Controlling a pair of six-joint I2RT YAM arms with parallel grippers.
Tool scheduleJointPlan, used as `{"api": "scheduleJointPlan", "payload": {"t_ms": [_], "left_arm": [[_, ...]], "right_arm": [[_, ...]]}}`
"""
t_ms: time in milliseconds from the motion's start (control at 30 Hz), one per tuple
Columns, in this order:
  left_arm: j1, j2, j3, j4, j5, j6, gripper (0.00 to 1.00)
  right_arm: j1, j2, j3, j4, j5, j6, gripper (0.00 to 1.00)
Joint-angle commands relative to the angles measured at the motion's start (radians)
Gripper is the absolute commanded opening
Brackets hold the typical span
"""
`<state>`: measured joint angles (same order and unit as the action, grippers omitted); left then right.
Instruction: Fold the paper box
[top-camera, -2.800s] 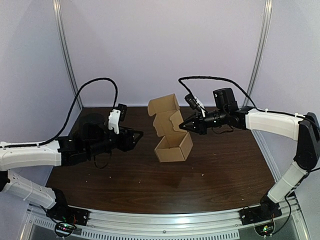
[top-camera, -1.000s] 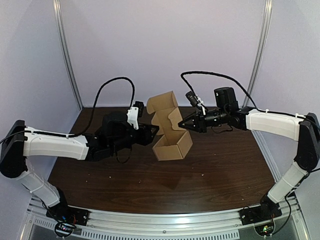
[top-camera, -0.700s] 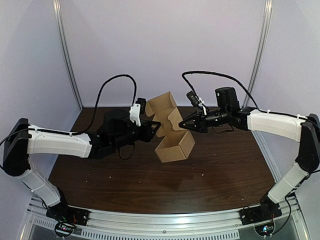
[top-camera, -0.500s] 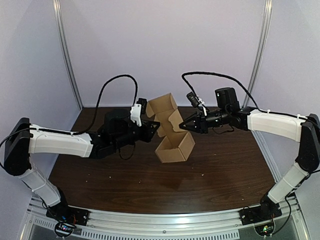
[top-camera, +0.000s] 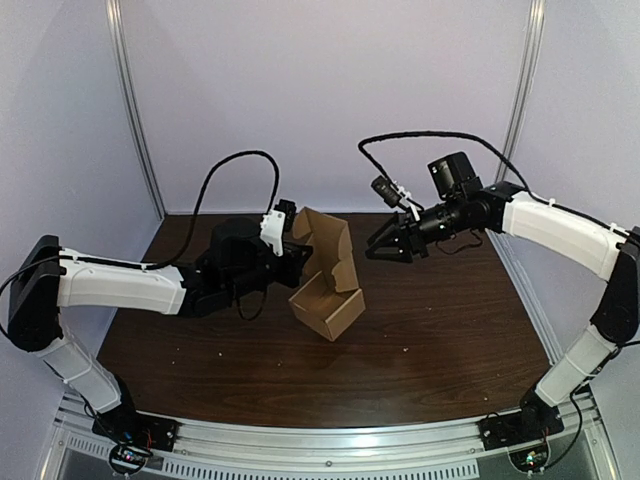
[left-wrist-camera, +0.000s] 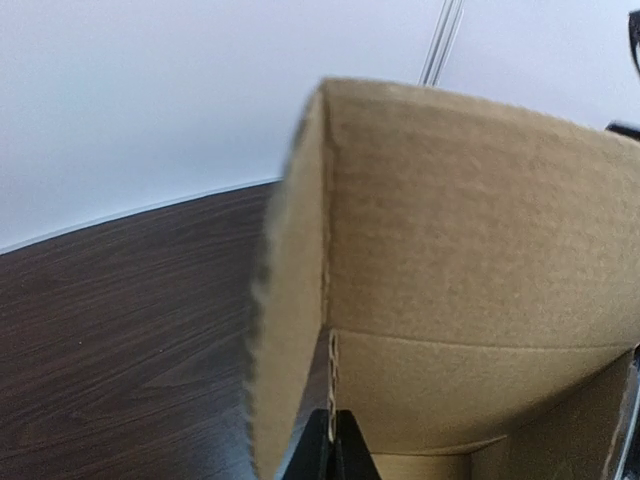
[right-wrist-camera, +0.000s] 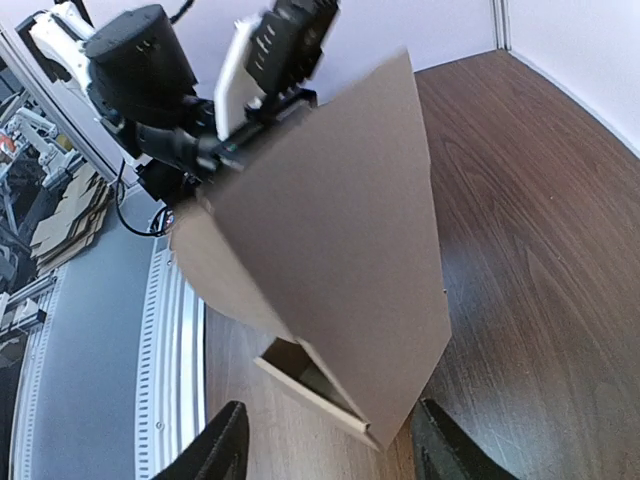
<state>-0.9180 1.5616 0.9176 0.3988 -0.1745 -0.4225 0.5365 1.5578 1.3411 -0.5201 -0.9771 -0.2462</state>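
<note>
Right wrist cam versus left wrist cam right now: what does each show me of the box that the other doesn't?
Only the right wrist: the whole lid panel of the paper box, the left gripper clamped on its left side edge, the open tray below, and the right gripper open, off the box. Only the left wrist: a close-up of the flap's fold line, pinched in that gripper. Both: brown cardboard and the dark table.
</note>
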Motion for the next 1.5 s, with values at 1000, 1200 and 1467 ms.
{"api": "scheduleJointPlan", "payload": {"t_ms": [1000, 1200, 1467], "left_arm": [[0.003, 0.172, 0.011, 0.056, -0.079, 0.114, 0.03], [0.002, 0.191, 0.028, 0.057, -0.071, 0.119, 0.03], [0.002, 0.220, 0.055, 0.056, -0.063, 0.112, 0.03]], "right_arm": [[0.143, 0.326, 0.643, -0.603, 0.492, -0.017, 0.48], [0.155, 0.373, 0.684, -0.630, 0.548, -0.022, 0.48], [0.178, 0.391, 0.699, -0.636, 0.597, -0.031, 0.28]]}}
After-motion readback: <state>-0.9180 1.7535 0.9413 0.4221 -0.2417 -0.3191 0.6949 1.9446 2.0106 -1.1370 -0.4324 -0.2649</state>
